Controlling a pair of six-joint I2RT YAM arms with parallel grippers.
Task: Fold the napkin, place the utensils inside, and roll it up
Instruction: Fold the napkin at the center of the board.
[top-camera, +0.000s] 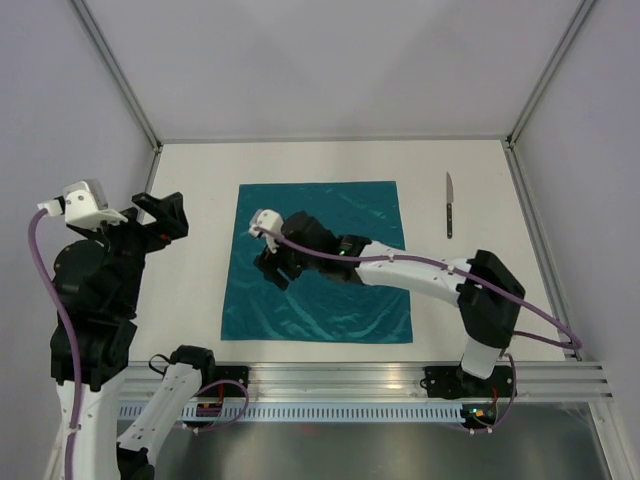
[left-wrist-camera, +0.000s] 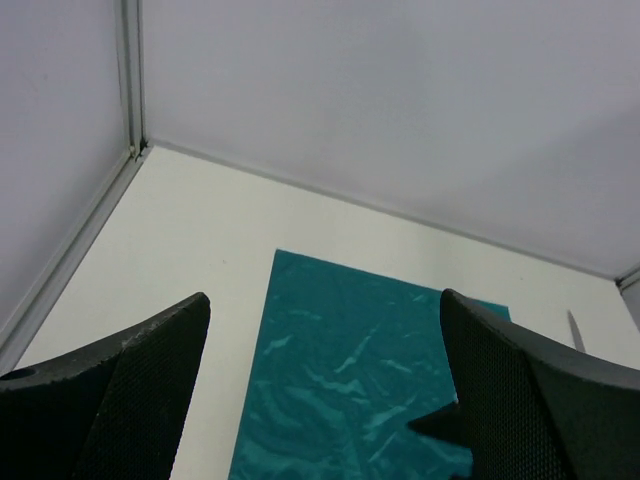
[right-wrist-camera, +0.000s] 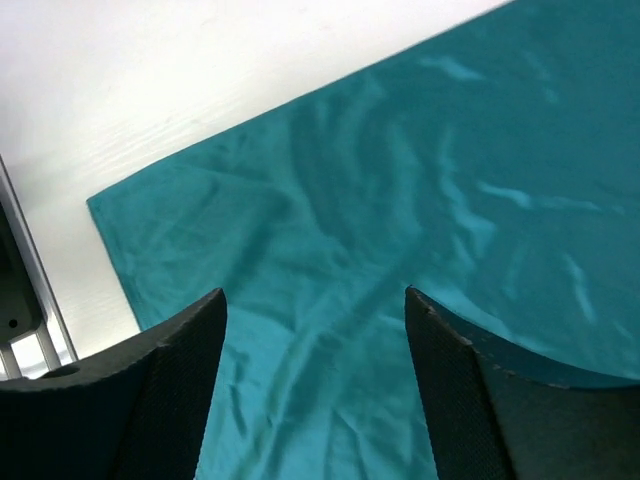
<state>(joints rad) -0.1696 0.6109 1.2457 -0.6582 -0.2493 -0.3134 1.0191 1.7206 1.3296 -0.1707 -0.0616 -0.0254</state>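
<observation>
Right tool, released, hovers over the spread napkin; left tool (also released) hangs beside it; knife lies apart.

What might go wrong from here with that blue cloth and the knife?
1. The right jaws stand open over the left part of the napkin, not at an edge; pinching there would likely bunch the wrinkled cloth rather than fold it.
2. The knife lies flat on the table, apart from the cloth to its right; so slim a thing may slip when picked up.
</observation>
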